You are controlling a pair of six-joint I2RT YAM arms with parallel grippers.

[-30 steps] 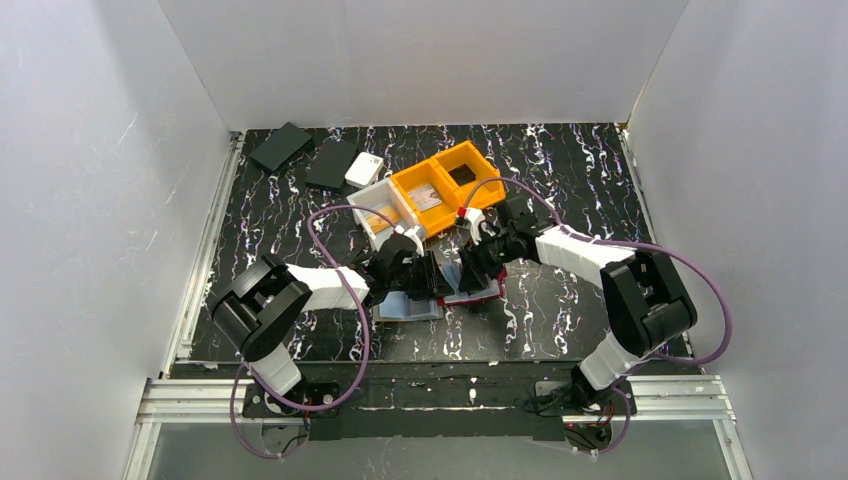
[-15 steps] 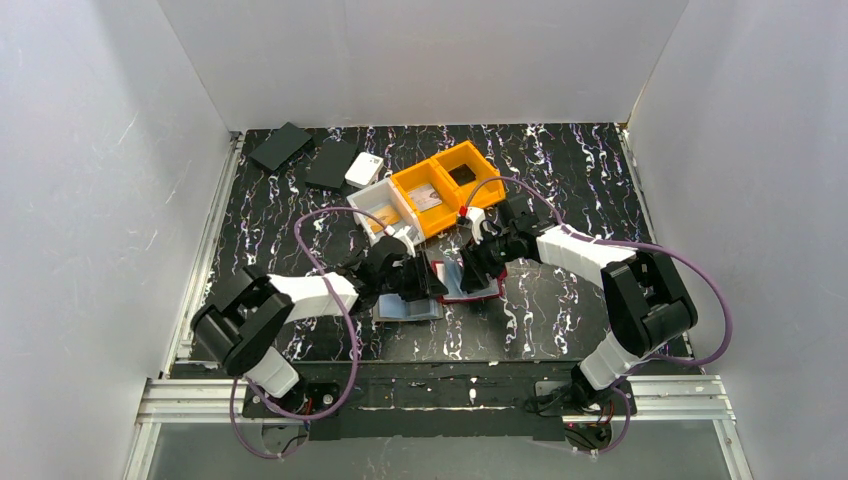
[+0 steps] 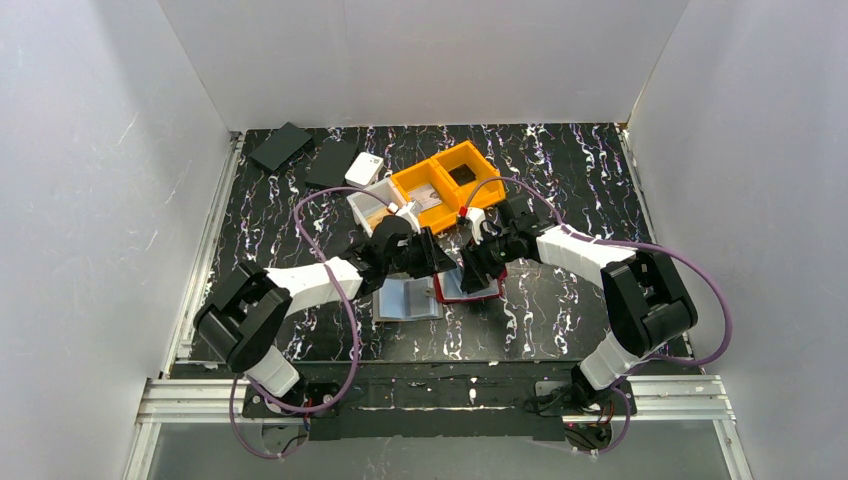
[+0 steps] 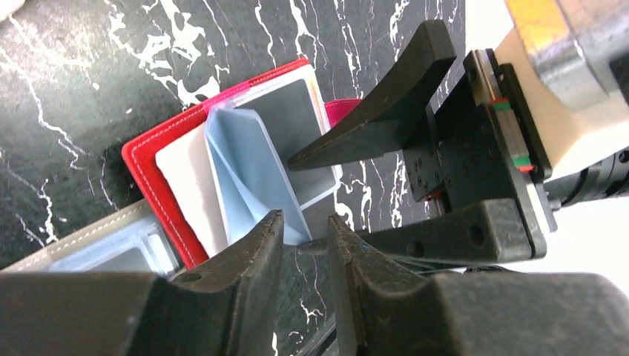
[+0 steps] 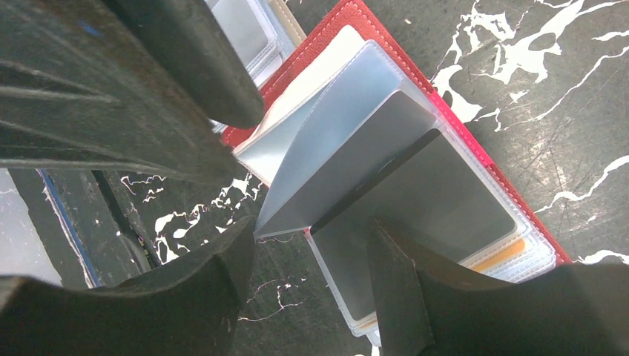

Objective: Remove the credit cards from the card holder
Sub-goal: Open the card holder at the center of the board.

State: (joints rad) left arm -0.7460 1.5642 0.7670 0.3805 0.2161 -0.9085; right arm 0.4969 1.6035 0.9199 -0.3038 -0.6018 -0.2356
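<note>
Top external view: your left arm swung up and right in last second, off grey-blue holder with clear pockets (image 3: 405, 298), over to red leather card holder (image 3: 480, 293). Red holder lies open on black white-streaked bench (image 3: 570, 300), just beside grey one. Your left gripper (image 4: 305, 228): jaws narrow, corner of pale blue clear pocket (image 4: 256, 174) pokes between; can't tell if pinched. Your right gripper (image 5: 310, 231): same spot, jaws wide, around loose pocket and dark grey card (image 5: 423, 185). Dark card not out yet. You look ready to pull one.

Wht/blk arms (image 3: 312, 281), purple cables (image 3: 298, 215), blk hands (image 4: 305, 219).
</note>
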